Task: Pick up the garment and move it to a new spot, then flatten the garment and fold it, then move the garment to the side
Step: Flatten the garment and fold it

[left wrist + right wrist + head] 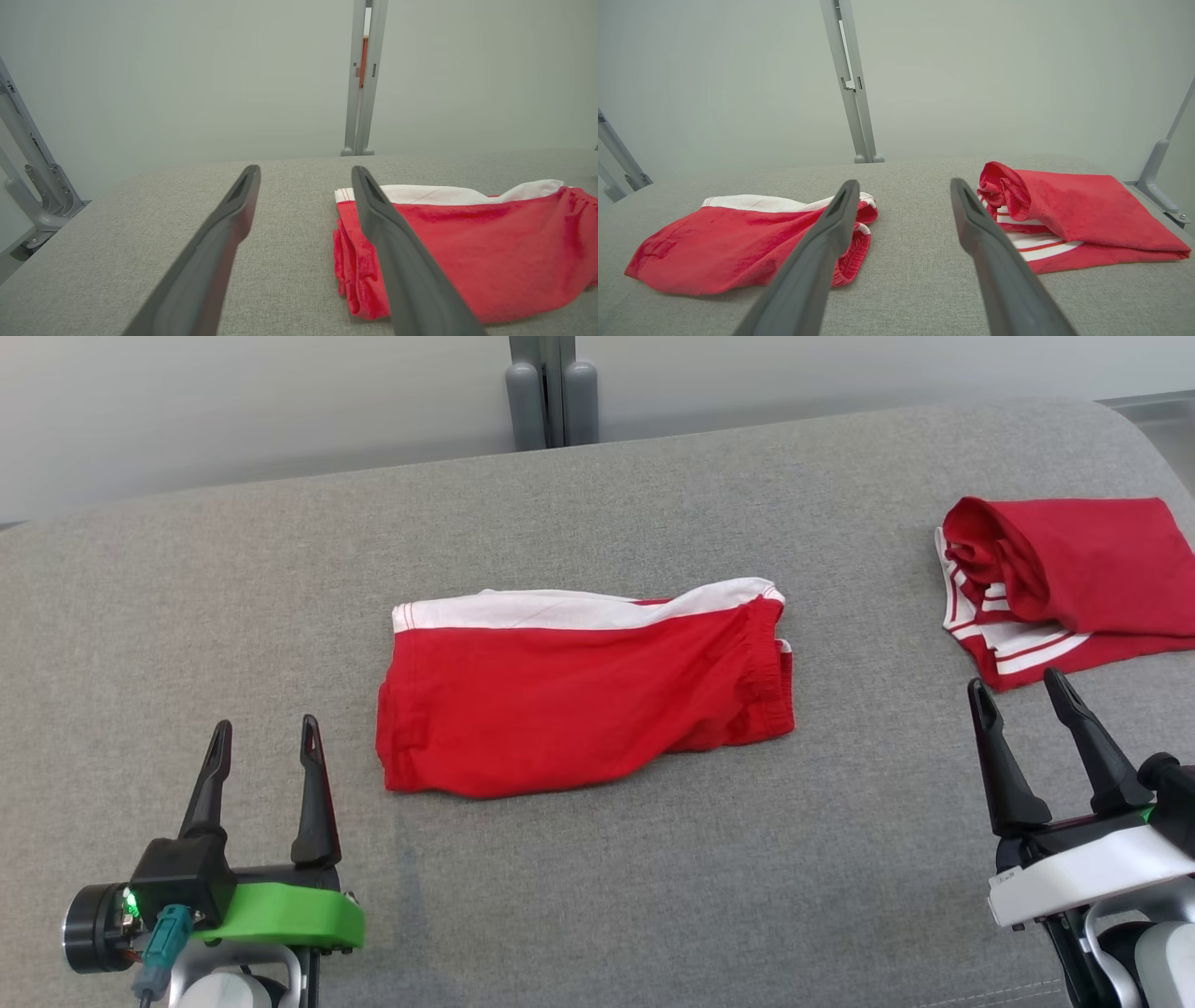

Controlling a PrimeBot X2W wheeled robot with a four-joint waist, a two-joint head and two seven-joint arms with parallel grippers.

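Left gripper (264, 735): gaping wide, holding nothing. Right gripper (1019, 689): gaping likewise, empty. Garment (579, 700), red with white band: lying folded on grey table (653, 896), at 2 o'clock from left gripper. Second red garment (1074, 579): lying at 12 o'clock, just beyond right gripper.

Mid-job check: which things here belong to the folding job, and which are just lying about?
In the job: red shorts in the middle, folded; left gripper, open; right gripper, open.
Lying about: red striped garment on the right, probably set aside already; grey posts at the back.
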